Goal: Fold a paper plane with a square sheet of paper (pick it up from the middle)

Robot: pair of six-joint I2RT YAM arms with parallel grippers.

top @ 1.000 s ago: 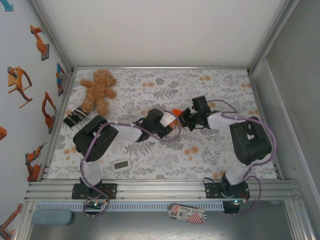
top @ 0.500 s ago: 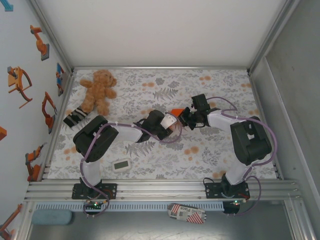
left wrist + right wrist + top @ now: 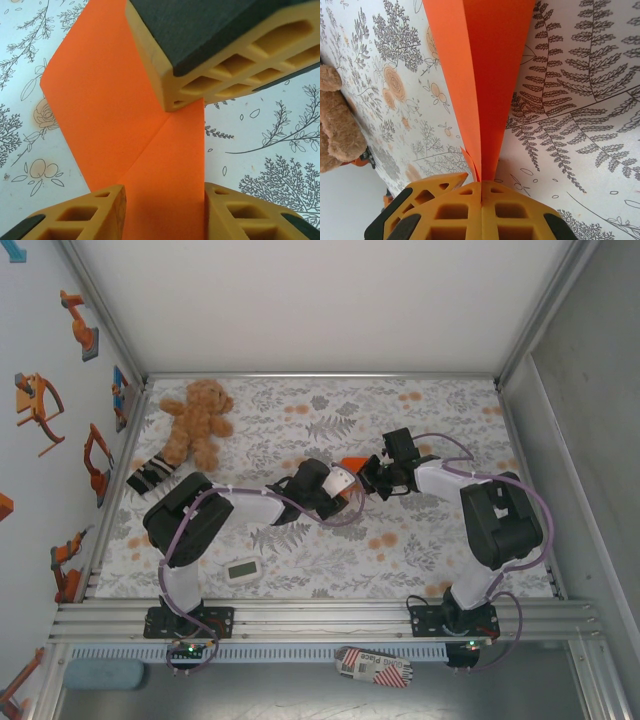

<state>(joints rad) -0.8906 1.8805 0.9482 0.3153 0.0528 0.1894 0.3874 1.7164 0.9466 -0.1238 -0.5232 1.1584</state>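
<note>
The orange paper (image 3: 352, 462), folded into a narrow creased shape, sits at the middle of the table between the two arms. My right gripper (image 3: 373, 480) is shut on it; in the right wrist view the fingers (image 3: 481, 184) pinch the end of the fold, and the paper (image 3: 490, 75) runs away edge-on with two layers showing. My left gripper (image 3: 352, 490) faces it from the left. In the left wrist view its jaws (image 3: 165, 192) stand apart, with a flat strip of the paper (image 3: 110, 100) filling the gap. The right gripper's fingers (image 3: 210, 65) come in from the top.
A brown teddy bear (image 3: 198, 420) lies at the far left, with a small black-and-white striped object (image 3: 150, 473) near it. A white timer (image 3: 242, 569) lies near the front left. The floral cloth (image 3: 450, 420) is bordered by metal rails and walls.
Both grippers and the paper have stayed nearly still over the last second. The grips look unchanged.
</note>
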